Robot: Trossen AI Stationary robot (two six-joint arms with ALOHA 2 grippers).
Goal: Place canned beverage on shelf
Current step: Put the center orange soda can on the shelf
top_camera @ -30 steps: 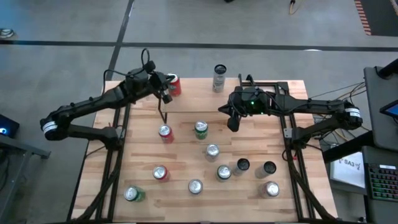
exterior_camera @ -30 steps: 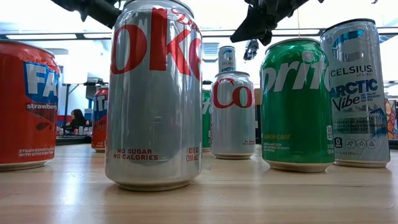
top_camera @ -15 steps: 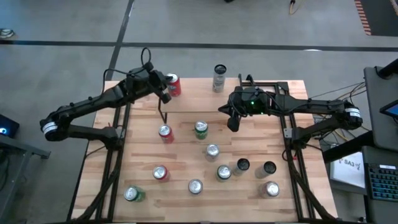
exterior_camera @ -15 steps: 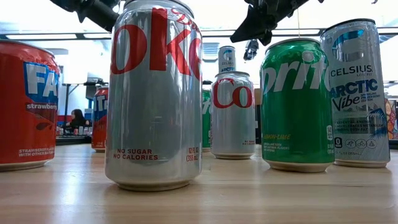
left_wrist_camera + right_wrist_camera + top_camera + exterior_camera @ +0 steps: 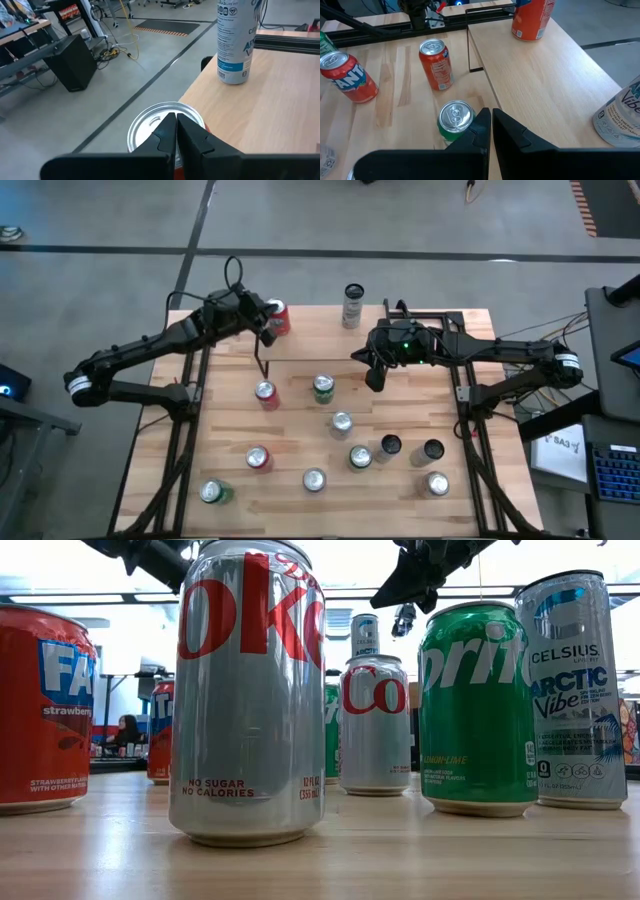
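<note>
The shelf (image 5: 360, 330) carries a red can (image 5: 279, 317) at its left back corner and a tall pale can (image 5: 352, 305) mid-back. The left gripper (image 5: 268, 330) hovers just above the red can, fingers (image 5: 167, 131) shut and empty. The right gripper (image 5: 375, 379) hangs over the shelf's front edge near a green can (image 5: 322, 388) on the bench (image 5: 230, 440), fingers pressed together, holding nothing.

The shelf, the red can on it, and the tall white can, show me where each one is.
shelf (image 5: 400, 340): high view, bare board top.
red can (image 5: 279, 317): high view, its side at the shelf's left corner.
tall white can (image 5: 234, 40): left wrist view, its label.
</note>
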